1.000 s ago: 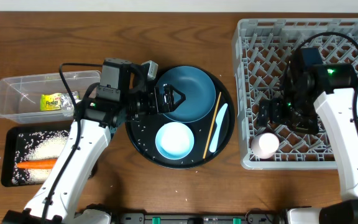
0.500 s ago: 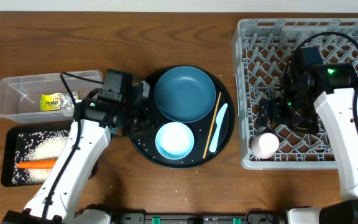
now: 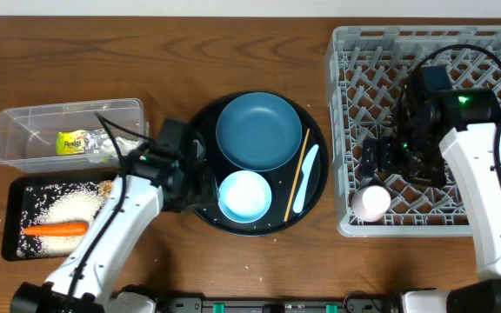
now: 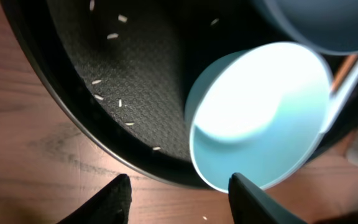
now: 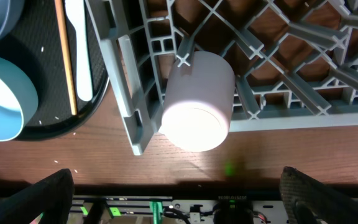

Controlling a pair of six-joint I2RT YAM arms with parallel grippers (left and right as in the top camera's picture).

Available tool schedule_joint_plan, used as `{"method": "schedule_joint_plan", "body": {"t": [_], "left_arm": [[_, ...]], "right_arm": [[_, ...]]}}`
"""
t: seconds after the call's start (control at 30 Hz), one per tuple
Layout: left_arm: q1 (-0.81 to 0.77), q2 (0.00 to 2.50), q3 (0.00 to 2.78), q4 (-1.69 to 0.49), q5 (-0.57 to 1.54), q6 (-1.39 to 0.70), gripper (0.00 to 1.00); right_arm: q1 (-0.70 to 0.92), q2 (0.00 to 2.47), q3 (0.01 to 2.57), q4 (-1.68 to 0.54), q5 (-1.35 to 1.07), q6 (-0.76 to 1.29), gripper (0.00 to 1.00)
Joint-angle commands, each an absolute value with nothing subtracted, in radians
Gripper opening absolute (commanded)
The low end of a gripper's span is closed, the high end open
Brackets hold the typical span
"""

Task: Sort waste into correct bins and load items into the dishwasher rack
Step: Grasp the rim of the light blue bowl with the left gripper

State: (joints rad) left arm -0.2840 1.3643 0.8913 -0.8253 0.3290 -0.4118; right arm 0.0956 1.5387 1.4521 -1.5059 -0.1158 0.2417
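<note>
left gripper (image 4: 180, 185), spread and empty, is shifting from dark-blue plate (image 3: 257, 132) to light-blue cup (image 3: 245, 196), probably the next load; right gripper (image 5: 178, 178) is staying spread.

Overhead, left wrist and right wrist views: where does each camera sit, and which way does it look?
Overhead: above the table, looking straight down on round black tray, rack, left arm and right arm.
Left wrist: on the left arm, facing down at the light-blue cup; left hand shows, fingers apart.
Right wrist: on the right arm, facing down at the pale-pink cup; right hand shows, open.
Shared: the light-blue cup is in all three.
</note>
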Motion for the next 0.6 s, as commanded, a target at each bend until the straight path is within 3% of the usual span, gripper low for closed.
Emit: {"method": "schedule_joint_plan", "body": {"t": [0.0,0.57], "left_arm": [[-0.301,1.366,0.838,-0.786,0.305,-0.459,0.56],[-0.436,1.372,0.739,-0.610,0.285,-0.566,0.57]], "right_arm": [[0.110,1.537,1.463,-1.507,-0.116,0.239,0.99],[0.110,1.538,1.463,-1.507,-0.116,0.238,0.99]]}}
